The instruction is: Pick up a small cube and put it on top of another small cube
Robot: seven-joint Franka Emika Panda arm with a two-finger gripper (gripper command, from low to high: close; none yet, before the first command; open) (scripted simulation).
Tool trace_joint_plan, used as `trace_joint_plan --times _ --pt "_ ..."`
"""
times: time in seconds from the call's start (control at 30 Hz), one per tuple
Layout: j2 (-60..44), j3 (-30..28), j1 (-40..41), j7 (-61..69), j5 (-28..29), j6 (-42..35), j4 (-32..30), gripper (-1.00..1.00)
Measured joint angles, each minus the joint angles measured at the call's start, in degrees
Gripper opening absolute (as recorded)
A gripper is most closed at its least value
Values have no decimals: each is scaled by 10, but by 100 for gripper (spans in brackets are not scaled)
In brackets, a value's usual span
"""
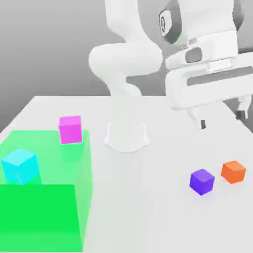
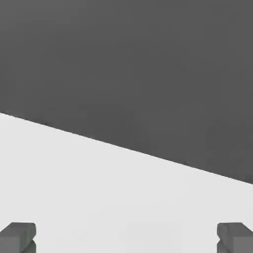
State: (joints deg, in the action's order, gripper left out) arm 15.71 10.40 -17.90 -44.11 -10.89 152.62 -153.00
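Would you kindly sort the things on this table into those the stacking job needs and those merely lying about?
Needed: small purple cube; small orange cube; open gripper above them.

Lying about: magenta cube; cyan cube; translucent green block.

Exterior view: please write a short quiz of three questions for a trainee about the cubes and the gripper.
1. True or false: the purple cube already sits on the orange cube.
2. Which cube stands nearest the green zone: A magenta cube, B orange, C purple?
3. Fill in: the gripper fingers are ____ and hold nothing.

Key: 1 false, both rest apart on the table. 2 A. 3 open.
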Motion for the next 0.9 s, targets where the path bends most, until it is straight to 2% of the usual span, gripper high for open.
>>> trace_joint_plan --times 0.17,0.3,0.43,0.53,0.57,0.77,0.9 --pt "-84 51 -31 -34 22 62 -61 0" --pt "-155 70 -61 -104 104 115 -104 0" --pt "-237 6 -96 -178 207 178 -96 0" --pt "-298 -58 -152 -207 242 228 -84 0" --pt "-310 -70 -163 -210 246 238 -82 -100" --pt "-316 -76 -168 -214 250 243 -81 -100" --pt "-259 -32 -133 -183 213 197 -92 -100"
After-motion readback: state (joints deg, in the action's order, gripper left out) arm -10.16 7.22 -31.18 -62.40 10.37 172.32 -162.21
